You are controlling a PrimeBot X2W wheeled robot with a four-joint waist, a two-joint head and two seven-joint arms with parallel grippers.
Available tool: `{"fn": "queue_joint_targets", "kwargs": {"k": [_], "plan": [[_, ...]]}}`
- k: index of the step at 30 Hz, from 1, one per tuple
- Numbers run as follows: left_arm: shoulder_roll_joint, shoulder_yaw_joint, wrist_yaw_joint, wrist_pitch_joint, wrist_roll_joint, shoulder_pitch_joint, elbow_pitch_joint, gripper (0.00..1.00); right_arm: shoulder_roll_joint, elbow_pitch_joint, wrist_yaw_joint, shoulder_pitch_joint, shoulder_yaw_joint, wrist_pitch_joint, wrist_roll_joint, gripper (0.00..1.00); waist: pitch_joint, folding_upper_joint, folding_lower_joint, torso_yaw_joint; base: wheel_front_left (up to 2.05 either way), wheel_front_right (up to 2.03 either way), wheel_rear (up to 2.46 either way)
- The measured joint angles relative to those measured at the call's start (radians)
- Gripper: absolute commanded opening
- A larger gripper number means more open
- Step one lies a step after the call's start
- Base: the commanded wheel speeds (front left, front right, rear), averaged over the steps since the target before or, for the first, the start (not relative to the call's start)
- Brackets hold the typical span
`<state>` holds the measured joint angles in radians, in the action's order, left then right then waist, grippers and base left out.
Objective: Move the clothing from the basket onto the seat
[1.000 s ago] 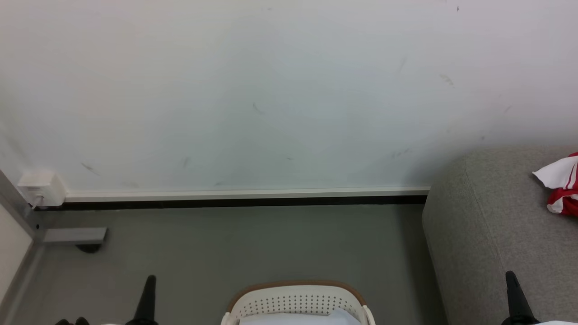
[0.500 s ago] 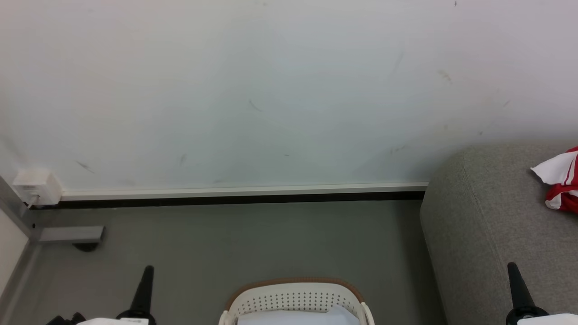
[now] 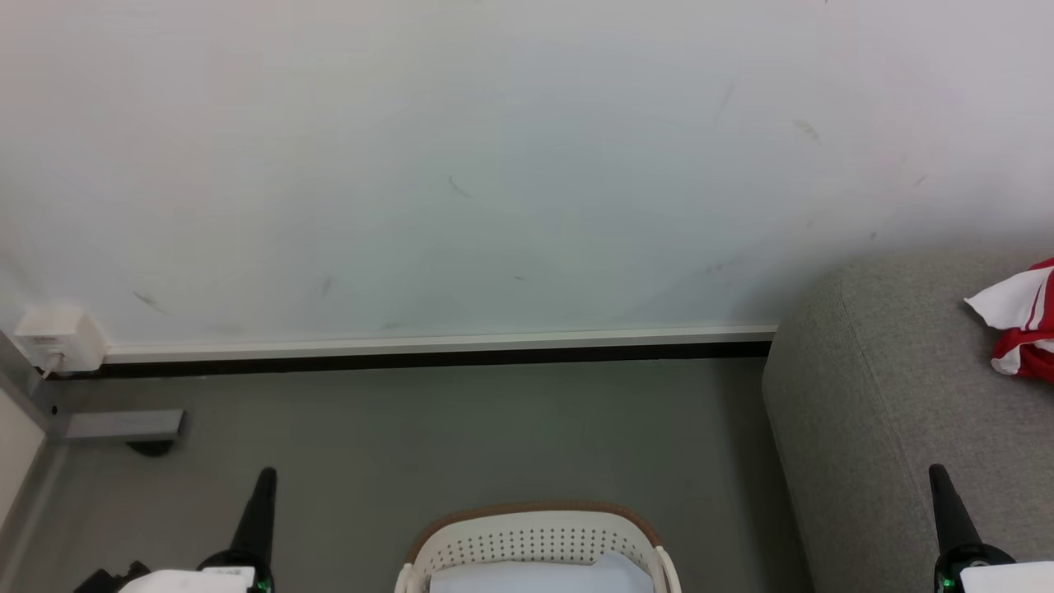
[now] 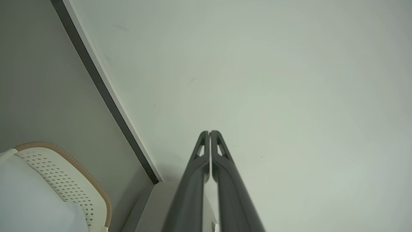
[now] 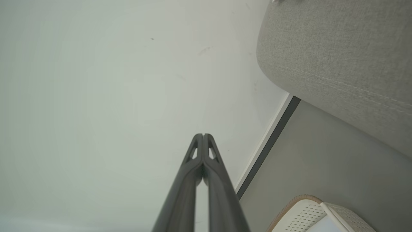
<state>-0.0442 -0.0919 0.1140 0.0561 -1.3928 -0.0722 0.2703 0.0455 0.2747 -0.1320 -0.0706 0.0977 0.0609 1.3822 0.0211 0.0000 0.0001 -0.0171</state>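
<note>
Rising slightly — left gripper [image 3: 267, 474] clenched, empty | right gripper [image 3: 937, 470] clenched, empty | clothing [image 3: 1021, 328] on seat [image 3: 881, 395]

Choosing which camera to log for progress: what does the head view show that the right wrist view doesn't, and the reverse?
Head view adds: red-and-white clothing lying on the seat, the left claw, a white wall box. Right wrist view adds: the right claw up close, shut and empty. Shared: the basket, the seat, the right claw, wall, skirting and floor.
</note>
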Motion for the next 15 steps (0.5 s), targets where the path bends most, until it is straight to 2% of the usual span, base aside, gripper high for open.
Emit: {"fn": "queue_joint_targets", "kwargs": {"k": [15], "plan": [[-0.001, -0.011, 0.009, 0.032, -0.112, -0.015, -0.013, 0.00, 0.001, -0.015, 0.000, -0.015, 0.008, 0.027, 0.119, 0.00, -0.012, 0.0000, -0.0001, 0.008, 0.00, 0.00, 0.00]]}}
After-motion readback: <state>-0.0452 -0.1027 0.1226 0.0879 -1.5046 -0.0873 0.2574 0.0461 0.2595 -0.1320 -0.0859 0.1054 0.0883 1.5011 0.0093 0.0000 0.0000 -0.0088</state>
